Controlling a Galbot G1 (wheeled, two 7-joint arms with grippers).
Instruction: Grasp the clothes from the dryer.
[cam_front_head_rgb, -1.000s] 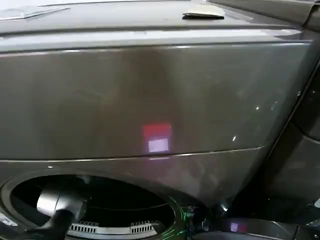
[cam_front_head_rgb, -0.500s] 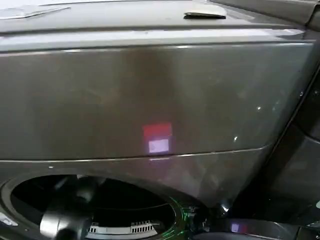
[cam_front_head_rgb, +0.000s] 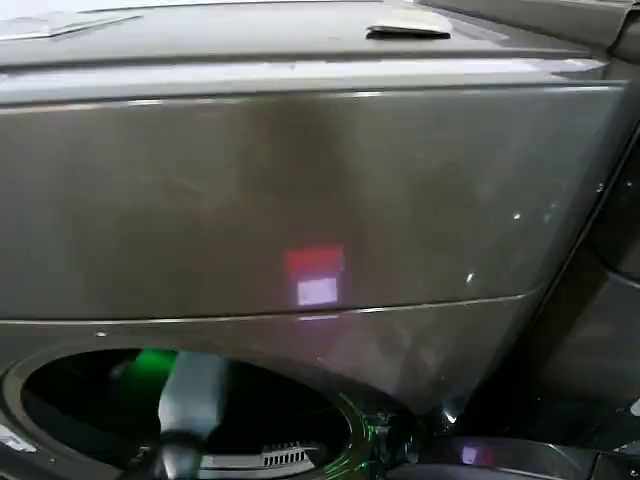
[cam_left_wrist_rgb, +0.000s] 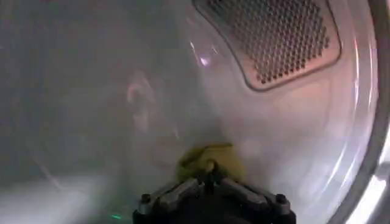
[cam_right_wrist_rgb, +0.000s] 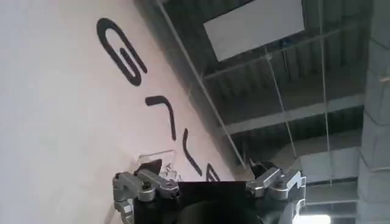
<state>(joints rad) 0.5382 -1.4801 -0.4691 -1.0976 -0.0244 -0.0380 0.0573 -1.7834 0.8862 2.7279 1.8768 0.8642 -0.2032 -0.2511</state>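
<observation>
Left gripper (cam_left_wrist_rgb: 210, 176) is inside the drum of the dryer (cam_front_head_rgb: 300, 200), reached in through the round porthole; its jaws are drawn together on a bunch of olive-green fabric, one of the clothes (cam_left_wrist_rgb: 210, 158), which sits directly ahead of the fingertips and appears lifted clear of the drum wall behind it. A perforated vent panel (cam_left_wrist_rgb: 274, 36) lies well beyond the gripper, on the drum's back wall. From the head view the left arm (cam_front_head_rgb: 190, 395) passes through the porthole, close to its lower rim.

Right gripper (cam_right_wrist_rgb: 207, 195) is idle outside the machine, pointing toward a white wall with dark lettering and a ceiling; jaws stand apart, holding nothing.

Risks as judged:
- the hold looks to be on a small fold only; soft cloth may slip free on withdrawal;
- a trailing edge, hidden behind the gripper, could catch on the drum or the porthole rim and drag the garment out of the jaws;
- the arm sits near the rim; a skewed retreat could strike it;
- no navy garment is visible ahead of the gripper; it may remain in the drum.
</observation>
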